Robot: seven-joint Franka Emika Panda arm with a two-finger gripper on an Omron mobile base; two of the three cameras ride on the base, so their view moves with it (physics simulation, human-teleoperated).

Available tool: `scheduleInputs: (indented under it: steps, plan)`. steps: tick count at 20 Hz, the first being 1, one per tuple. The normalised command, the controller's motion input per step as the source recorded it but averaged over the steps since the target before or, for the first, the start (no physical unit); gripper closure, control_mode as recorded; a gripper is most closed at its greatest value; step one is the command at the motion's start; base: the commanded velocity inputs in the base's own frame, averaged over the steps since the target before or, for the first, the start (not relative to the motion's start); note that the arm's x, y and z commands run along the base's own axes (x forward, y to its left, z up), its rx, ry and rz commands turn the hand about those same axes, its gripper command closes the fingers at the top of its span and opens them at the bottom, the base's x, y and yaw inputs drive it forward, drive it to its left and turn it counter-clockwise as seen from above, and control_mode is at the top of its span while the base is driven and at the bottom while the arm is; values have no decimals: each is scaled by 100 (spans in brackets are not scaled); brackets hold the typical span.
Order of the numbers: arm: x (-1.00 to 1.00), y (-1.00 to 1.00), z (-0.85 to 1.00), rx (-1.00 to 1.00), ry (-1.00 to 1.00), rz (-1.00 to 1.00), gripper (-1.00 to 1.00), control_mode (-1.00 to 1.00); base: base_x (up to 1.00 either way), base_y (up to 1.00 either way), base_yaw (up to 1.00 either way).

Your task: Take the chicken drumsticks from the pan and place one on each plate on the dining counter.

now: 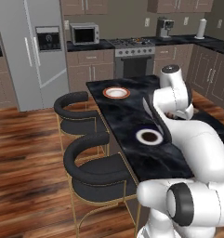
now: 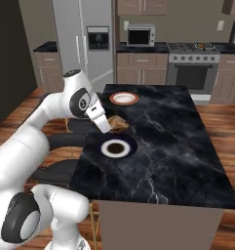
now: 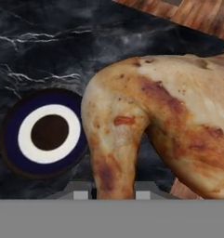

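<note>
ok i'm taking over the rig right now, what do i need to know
Gripper: shut on a chicken drumstick, held over the dining counter on the robot's side of the dark-rimmed plate.
Orange-rimmed plate and dark-rimmed plate: both bare.
Done: one drumstick picked up.
Left: set it on a plate; the other plate then needs its own.

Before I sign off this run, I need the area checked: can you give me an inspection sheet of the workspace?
Surface: dining counter, black marble with white veins.
Job's things: chicken drumstick held above the counter; orange-rimmed plate and dark-rimmed plate both bare.
Clutter: nothing seen.
Grippers: gripper shut on the chicken drumstick.
Cables: nothing seen.
Surroundings: two stools beside the counter, fridge, stove.
</note>
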Motion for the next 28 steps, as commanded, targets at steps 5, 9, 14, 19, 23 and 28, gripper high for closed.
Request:
scheduleInputs:
  steps: [5,9,14,19,23,28]
  plan:
    - [56,15,-5,1,6,-5,100,-100,0,0,0]
    - [47,1,-49,4,5,0,100,-100,0,0,0]
    - [73,7,-81,0,0,0,100,-100,0,0,0]
    - [47,0,-72,1,0,0,100,-100,0,0,0]
    - [25,0,-66,1,0,0,100,-100,0,0,0]
    - [21,0,-63,0,0,0,100,-100,0,0,0]
